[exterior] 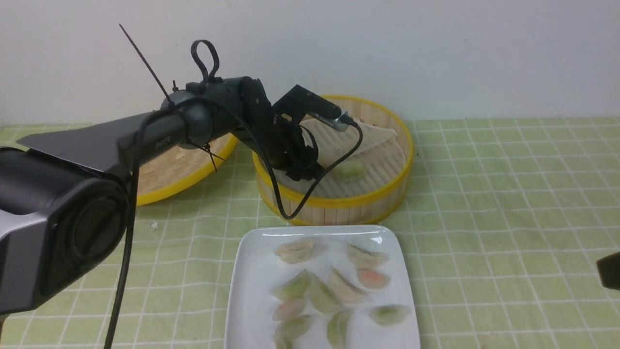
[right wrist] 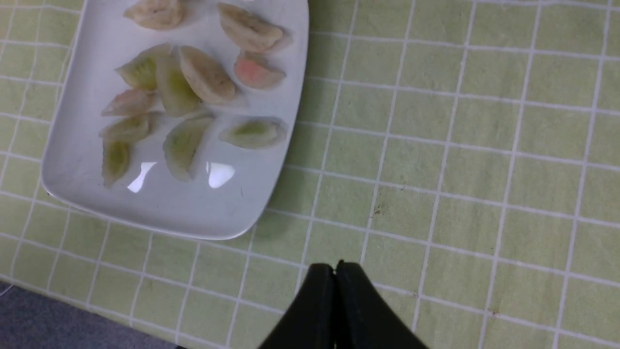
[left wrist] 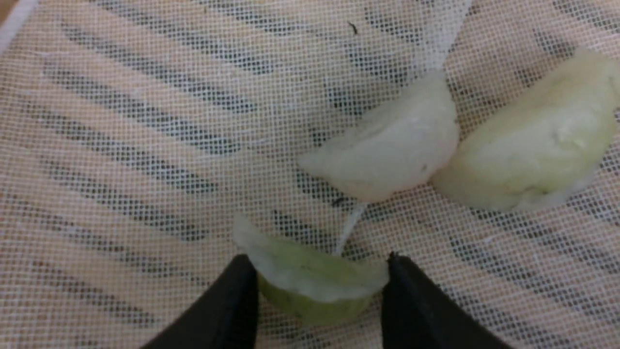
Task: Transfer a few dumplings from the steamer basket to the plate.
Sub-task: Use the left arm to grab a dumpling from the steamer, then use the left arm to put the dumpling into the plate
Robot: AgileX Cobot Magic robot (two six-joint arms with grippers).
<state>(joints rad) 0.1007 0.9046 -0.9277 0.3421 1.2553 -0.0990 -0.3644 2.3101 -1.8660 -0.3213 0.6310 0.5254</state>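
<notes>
My left gripper (left wrist: 317,259) reaches down into the steamer basket (exterior: 339,198). Its two black fingers press on the ends of a pale green dumpling (left wrist: 310,286), which lies on the mesh liner (left wrist: 145,121). Just beyond it lie a whitish dumpling (left wrist: 392,155) and a pale green one (left wrist: 528,150), touching each other. In the front view one green dumpling (exterior: 348,169) shows past the arm. The white plate (exterior: 252,291) in front of the basket holds several dumplings (exterior: 339,286). My right gripper (right wrist: 335,265) is shut and empty, hovering over the tablecloth beside the plate (right wrist: 169,213).
The shallow woven lid (exterior: 179,177) lies left of the basket, partly behind my left arm. A cable (exterior: 290,213) hangs over the basket's front rim. A green checked cloth (exterior: 508,203) covers the table. The table's near edge (right wrist: 72,320) shows in the right wrist view.
</notes>
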